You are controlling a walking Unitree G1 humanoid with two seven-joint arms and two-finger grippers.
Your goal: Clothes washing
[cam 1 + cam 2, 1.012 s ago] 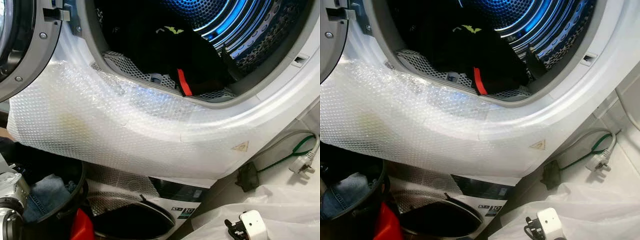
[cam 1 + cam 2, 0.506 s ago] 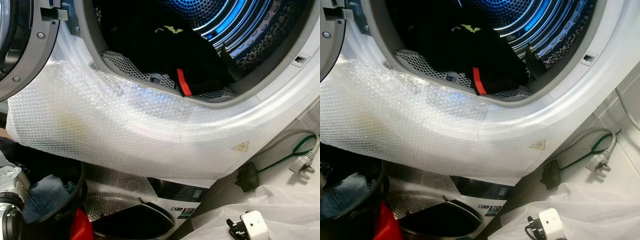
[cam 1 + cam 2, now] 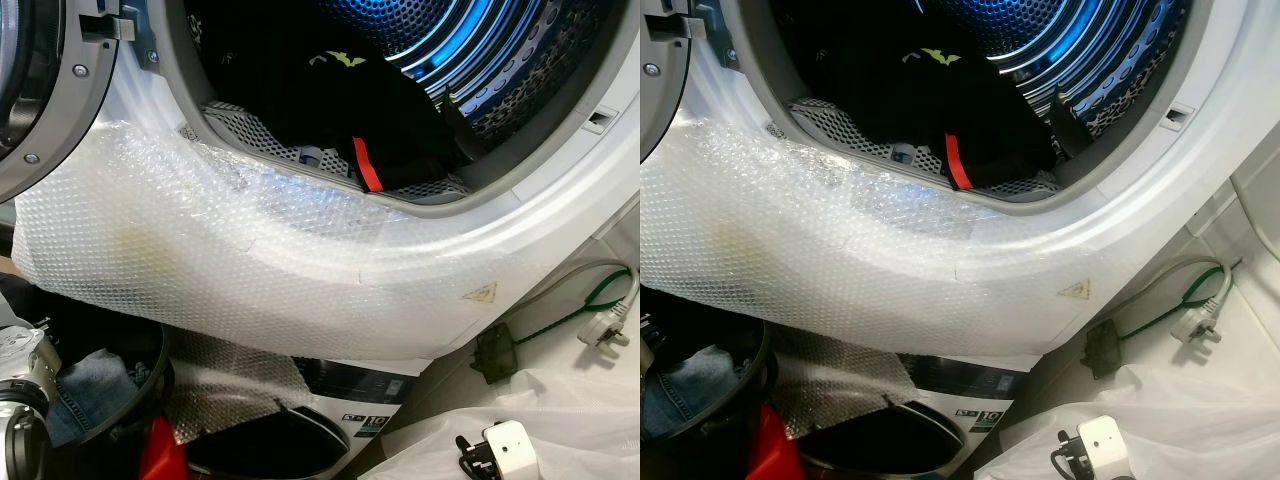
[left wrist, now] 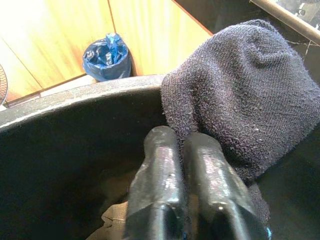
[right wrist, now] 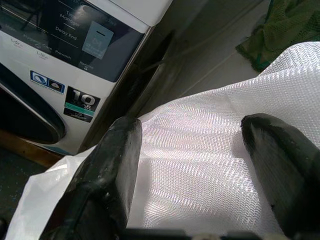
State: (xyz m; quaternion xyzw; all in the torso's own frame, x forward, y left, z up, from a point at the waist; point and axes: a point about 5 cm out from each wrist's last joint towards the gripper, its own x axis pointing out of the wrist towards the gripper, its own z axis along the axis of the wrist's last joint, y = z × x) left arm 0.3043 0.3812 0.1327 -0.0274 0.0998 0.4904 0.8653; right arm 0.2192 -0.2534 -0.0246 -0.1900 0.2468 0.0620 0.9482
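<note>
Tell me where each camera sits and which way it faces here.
Left eye view: on the head, looking down into the open drum holding dark clothes; left arm at the lower left.
Right eye view: the same scene, from the head's other eye.
Left wrist view: along the left tool, shut on a dark knit garment above a black basket.
Right wrist view: along the open right tool, over white mesh fabric.
Shared: both eye views show the wall plug.

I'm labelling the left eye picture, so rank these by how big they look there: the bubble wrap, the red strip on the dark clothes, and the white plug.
1. bubble wrap
2. white plug
3. red strip, close to the plug in size, so that order is unsure.
</note>
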